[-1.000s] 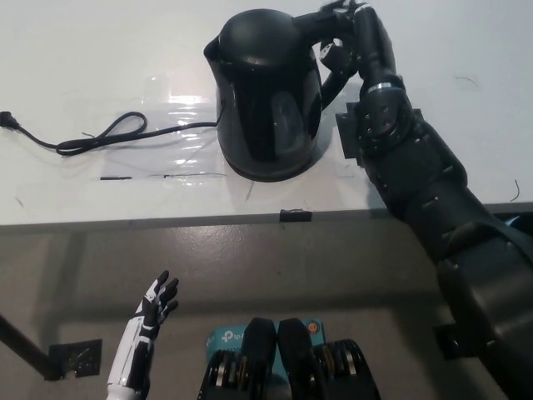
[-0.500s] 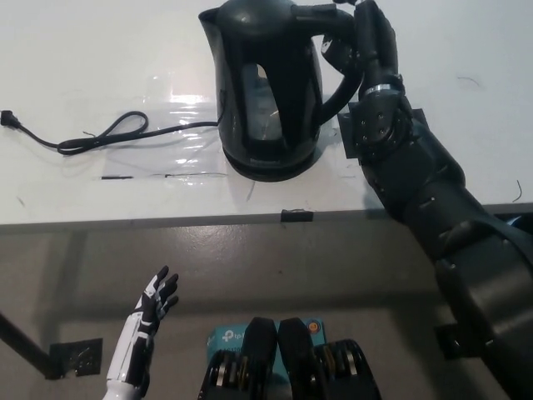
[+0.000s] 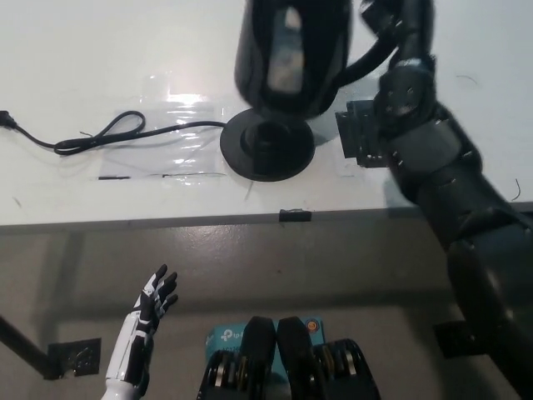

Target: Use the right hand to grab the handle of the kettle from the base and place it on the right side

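A black electric kettle [image 3: 293,50] hangs in the air above its round black base [image 3: 266,154], its top cut off by the picture's upper edge. My black right hand [image 3: 398,29] is shut on the kettle's handle at the upper right, with the arm running down to the bottom right. The base sits bare on the white table [image 3: 83,75], near its front edge. My white left hand [image 3: 148,312] rests low at the lower left, below the table, fingers spread and holding nothing.
A black power cord [image 3: 108,133] runs left from the base across the table to a plug at the left edge. A black square mark [image 3: 358,133] lies on the table right of the base. A small black clip [image 3: 296,216] sits on the table's front edge.
The kettle has been lifted off its base and now hangs above it, shifted slightly right. The base is uncovered. The left hand has barely moved.
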